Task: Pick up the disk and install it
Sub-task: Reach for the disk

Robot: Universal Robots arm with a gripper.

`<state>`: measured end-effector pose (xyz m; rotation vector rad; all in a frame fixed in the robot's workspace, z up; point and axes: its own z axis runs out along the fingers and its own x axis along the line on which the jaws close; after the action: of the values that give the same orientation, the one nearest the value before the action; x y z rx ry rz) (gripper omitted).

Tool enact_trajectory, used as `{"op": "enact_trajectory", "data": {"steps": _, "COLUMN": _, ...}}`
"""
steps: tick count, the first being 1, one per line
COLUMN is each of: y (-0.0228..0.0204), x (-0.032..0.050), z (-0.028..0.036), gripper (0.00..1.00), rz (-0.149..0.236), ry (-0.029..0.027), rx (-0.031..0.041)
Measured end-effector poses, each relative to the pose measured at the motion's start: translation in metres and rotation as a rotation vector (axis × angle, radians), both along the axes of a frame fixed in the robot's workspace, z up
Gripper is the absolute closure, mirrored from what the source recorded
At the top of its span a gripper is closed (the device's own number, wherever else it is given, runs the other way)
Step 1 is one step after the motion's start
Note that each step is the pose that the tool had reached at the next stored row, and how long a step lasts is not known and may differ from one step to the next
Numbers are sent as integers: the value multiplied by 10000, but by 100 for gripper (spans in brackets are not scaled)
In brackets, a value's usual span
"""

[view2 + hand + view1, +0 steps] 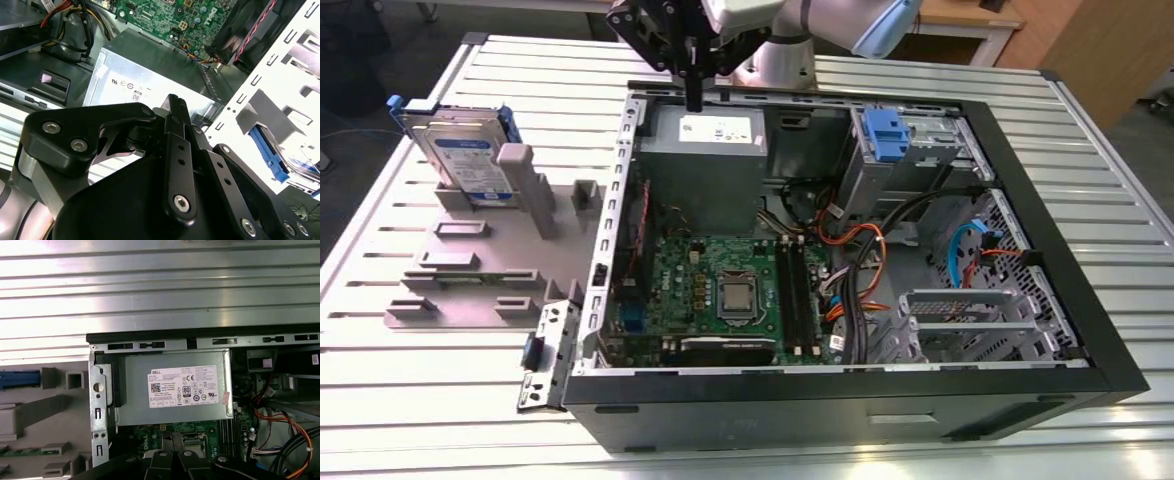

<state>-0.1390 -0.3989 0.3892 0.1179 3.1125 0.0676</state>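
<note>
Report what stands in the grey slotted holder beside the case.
The disk stands on edge in the grey holder, its blue carrier rail framing it. A holder post covers its lower part; the slot under it is hidden.

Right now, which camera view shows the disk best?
The exterior view: the disk stands upright in the grey holder, label visible. The first wrist view shows its blue rail edge-on; the second wrist view, a blue corner.
</note>
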Motion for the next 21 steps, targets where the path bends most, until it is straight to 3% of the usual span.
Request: {"op": "enact_trajectory", "data": {"steps": 21, "y": 0, "x": -44, "z": -10, "gripper": 89, "rz": 0, "ry": 0, "rx": 0}}
